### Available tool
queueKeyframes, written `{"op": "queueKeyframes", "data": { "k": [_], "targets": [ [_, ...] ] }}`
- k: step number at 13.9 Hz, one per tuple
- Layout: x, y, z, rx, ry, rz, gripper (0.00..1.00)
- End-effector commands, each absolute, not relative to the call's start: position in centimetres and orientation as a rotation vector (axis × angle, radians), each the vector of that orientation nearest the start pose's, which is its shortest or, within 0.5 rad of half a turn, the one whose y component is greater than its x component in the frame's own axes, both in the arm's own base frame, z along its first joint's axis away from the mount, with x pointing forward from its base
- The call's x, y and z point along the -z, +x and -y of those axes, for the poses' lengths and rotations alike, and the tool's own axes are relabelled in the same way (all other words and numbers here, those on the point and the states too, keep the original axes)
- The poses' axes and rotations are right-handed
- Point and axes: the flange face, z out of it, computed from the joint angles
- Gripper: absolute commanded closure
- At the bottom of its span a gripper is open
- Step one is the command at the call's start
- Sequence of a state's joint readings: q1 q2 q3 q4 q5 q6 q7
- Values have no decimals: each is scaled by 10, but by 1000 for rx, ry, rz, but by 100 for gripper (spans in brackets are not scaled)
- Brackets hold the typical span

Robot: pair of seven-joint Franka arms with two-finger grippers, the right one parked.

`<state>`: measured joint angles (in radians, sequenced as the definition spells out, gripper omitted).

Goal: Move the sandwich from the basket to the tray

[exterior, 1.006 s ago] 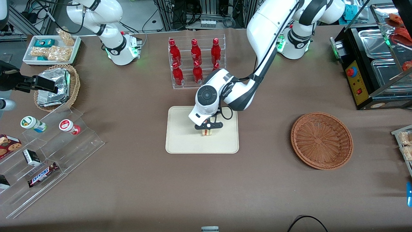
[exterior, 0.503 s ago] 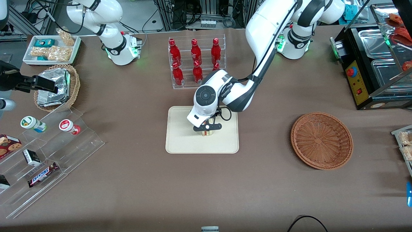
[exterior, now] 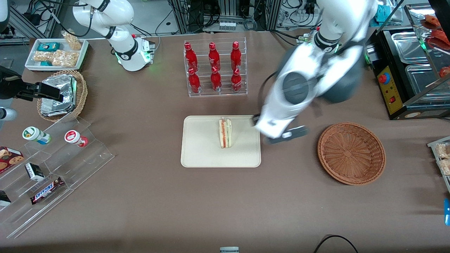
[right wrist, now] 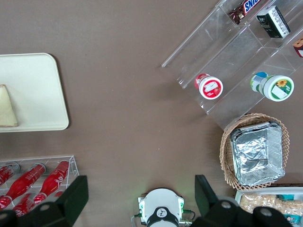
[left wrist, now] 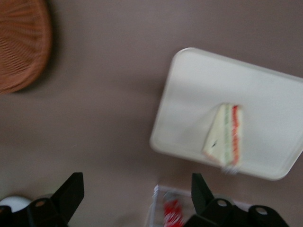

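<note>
Sandwich (exterior: pixel 225 133) is on the tray (exterior: pixel 200 154), standing on edge near the tray's middle, filling stripes visible from the front camera, nothing touching it; the left wrist view shows the same wedge (left wrist: pixel 224 136) lying free on the cream tray (left wrist: pixel 189 94). Basket (exterior: pixel 351 153) sits toward the working arm's end of the worktop (exterior: pixel 225 203), well apart from the tray, and reads as empty, only bare weave showing. Tool (exterior: pixel 286 135) hangs above bare worktop between tray and basket, just beside the tray's edge; the arm is motion-blurred in the front view, so it's moving fast. In the left wrist view the two fingers (left wrist: pixel 71 191) are spread wide with only worktop and a corner of the bottle rack between them, so the tool is fully opened and carrying nothing. My read: the transfer itself is done, sandwich out of the basket, set down inside the tray rim, released. What's left looks like just clearing the arm off to a rest pose; no regrasp needed unless someone wants the wedge lying flat. Only mild concern is that it's balanced on a narrow face, so a bump to the tray could tip it, but it would land on the tray anyway. Bottle rack (exterior: pixel 214 70) nearby is untouched and not involved
</note>
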<state>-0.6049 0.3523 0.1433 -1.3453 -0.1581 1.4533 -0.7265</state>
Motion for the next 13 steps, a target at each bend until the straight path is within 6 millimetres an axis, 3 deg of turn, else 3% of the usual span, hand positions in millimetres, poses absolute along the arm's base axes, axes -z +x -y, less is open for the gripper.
{"op": "queueKeyframes", "data": {
  "k": [1, 3, 5, 7, 9, 11, 13],
  "targets": [
    [-575, 528, 242, -495, -3032, 425, 0],
    [-621, 504, 194, -545, -3015, 492, 0],
    [-646, 487, 155, -599, -2993, 560, 0],
    [-648, 480, 149, -648, -2952, 589, 0],
    [-661, 471, 124, -657, -2948, 649, 0],
    [-662, 475, 107, -659, -2949, 694, 0],
    [-657, 481, 104, -640, -2946, 691, 0]
  ]
}}
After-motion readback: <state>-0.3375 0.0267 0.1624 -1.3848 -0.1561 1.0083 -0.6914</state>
